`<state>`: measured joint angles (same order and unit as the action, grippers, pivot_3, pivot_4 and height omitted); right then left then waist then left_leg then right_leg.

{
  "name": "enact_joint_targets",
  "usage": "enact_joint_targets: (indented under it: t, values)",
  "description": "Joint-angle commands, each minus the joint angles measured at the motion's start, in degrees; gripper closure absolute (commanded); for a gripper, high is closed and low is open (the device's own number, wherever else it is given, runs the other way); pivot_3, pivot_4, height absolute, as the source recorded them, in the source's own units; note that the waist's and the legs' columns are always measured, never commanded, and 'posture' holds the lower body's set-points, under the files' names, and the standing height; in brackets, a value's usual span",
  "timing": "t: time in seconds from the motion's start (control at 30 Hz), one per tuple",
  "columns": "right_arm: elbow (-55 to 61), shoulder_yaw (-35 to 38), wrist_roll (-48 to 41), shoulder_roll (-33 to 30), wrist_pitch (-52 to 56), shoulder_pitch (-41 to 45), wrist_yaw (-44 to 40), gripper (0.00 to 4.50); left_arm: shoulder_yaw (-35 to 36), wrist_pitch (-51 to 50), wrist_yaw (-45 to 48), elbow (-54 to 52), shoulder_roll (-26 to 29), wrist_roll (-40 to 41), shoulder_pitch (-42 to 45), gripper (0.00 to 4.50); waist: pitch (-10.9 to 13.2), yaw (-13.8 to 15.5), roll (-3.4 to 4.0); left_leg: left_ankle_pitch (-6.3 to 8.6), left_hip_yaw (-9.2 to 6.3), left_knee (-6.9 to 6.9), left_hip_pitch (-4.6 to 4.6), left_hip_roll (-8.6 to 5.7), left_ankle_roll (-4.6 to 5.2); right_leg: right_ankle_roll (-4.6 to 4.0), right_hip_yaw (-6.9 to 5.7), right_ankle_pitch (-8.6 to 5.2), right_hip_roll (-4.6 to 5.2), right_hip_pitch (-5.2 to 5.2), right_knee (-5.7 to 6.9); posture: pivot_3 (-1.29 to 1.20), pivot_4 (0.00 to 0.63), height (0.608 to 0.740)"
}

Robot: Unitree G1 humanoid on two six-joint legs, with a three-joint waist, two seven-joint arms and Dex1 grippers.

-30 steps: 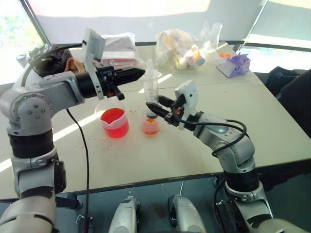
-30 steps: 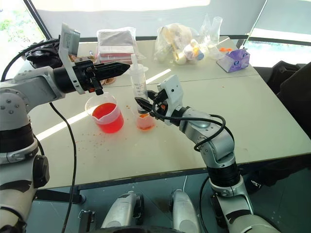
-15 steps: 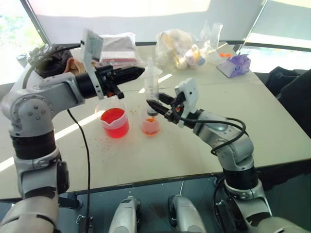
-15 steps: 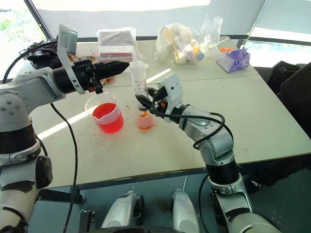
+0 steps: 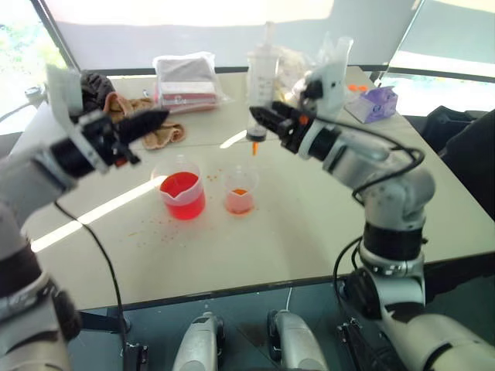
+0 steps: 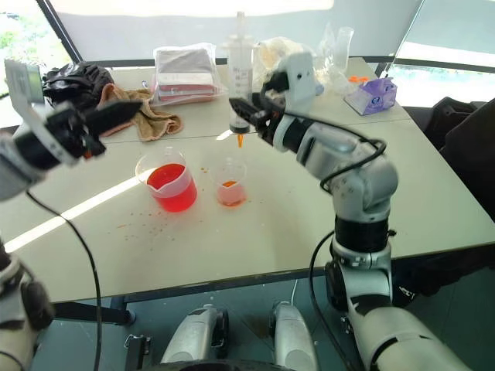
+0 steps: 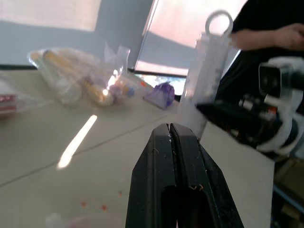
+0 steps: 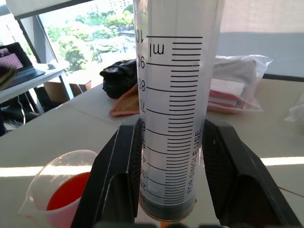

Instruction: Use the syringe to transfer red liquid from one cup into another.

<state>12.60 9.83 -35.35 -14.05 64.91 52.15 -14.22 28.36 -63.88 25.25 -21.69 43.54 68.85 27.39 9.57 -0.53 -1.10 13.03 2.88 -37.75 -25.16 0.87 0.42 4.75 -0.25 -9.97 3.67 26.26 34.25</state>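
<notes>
My right gripper (image 5: pixel 260 124) is shut on the lower barrel of the clear syringe (image 5: pixel 261 81), holding it upright in the air. Its orange tip (image 5: pixel 254 147) hangs well above the smaller cup (image 5: pixel 240 193), which holds a little pale red liquid. The wider spouted beaker (image 5: pixel 183 195), to the left of that cup, is partly filled with bright red liquid (image 6: pixel 172 189). In the right wrist view the graduated barrel (image 8: pixel 175 118) stands between my two fingers. Off to the left, above the table and apart from the syringe, my left gripper (image 5: pixel 158 117) is shut and empty.
Plastic-wrapped packs (image 5: pixel 186 77), a bag of bottles (image 6: pixel 282 58), a purple box (image 5: pixel 373 104), a tan cloth (image 6: pixel 151 120) and a black bag (image 6: pixel 73 77) lie at the back of the table. Red droplets (image 5: pixel 155 224) speckle the tabletop near the beaker. A person's hand (image 7: pixel 280 35) shows beyond the table.
My right gripper has lifted the syringe up out of the smaller cup and a little further back. My left gripper has swung away to the left, off from the plunger.
</notes>
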Motion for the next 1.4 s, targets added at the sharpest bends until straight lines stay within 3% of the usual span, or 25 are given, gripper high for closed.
enact_joint_targets:
  t: [0.03,0.13,0.27,0.7,0.93,1.17,1.27,1.4]
  values:
    - [-5.12,3.74,-1.84,-4.65,16.41,6.21,1.69,3.18,-0.19,4.47,5.91,-8.05,2.12,-1.53,-5.24,4.46,0.0,0.11,-0.01,0.0,0.02,-0.01,-0.02,0.0,0.0,-0.02,-0.01,0.01,0.02,0.0,-0.05,0.0,0.15,0.74]
    - [-10.97,1.91,-0.33,-8.53,25.46,10.58,0.98,3.18,-0.03,6.74,6.46,-10.06,1.63,-1.0,-8.27,4.46,0.0,-0.05,-0.01,0.01,0.01,-0.01,-0.03,-0.01,-0.02,-0.12,-0.02,0.06,0.13,0.03,-0.14,0.0,0.15,0.74]
    - [-21.33,-2.49,-1.2,-12.92,27.59,12.56,0.15,3.18,-0.11,8.74,5.17,-11.6,1.21,-0.85,-10.59,4.46,0.0,-0.45,0.0,0.02,0.03,0.05,-0.03,0.01,-0.01,-0.13,-0.01,0.06,0.1,0.08,-0.18,0.0,0.15,0.74]
    - [-36.05,-7.82,-1.63,-11.17,27.59,11.83,7.87,3.18,-0.75,11.47,4.74,-15.25,4.22,-1.51,-16.2,4.46,0.01,-0.3,0.02,0.01,0.15,0.01,-0.13,0.0,0.02,-0.09,0.0,0.06,-0.08,0.1,-0.18,0.0,0.15,0.74]
    - [-36.54,-8.22,-1.2,-10.56,27.59,11.03,8.97,0.03,-1.53,12.29,3.41,-16.74,4.6,-1.07,-16.93,4.5,0.01,-0.42,0.02,0.01,0.14,0.01,-0.14,-0.01,0.03,-0.08,-0.01,0.05,-0.09,0.11,-0.18,0.0,0.15,0.74]
    - [-26.71,-7.67,0.01,-13.04,25.97,8.5,4.85,0.03,-1.16,12.59,2.24,-16.61,4.91,0.11,-17.02,4.5,0.02,-0.38,0.03,0.01,0.12,0.01,-0.16,-0.01,0.03,-0.06,-0.01,0.04,-0.1,0.12,-0.18,0.0,0.15,0.74]
    - [-19.85,-9.08,0.56,-17.76,22.13,5.62,0.7,0.03,-0.87,12.97,3.5,-16.21,5.53,-0.92,-18.13,4.5,0.02,-0.09,0.03,0.01,0.12,0.0,-0.16,-0.01,0.03,-0.05,-0.02,0.04,-0.09,0.11,-0.18,0.0,0.15,0.74]
    - [-9.44,-12.63,-2.6,-26.85,13.5,1.37,-14.78,0.03,-0.29,14.52,5.88,-13.22,7.52,-5.89,-20.91,4.5,0.03,-0.32,0.05,0.02,0.13,0.02,-0.16,0.0,0.03,-0.05,-0.02,0.02,-0.06,0.11,-0.26,0.0,0.15,0.74]
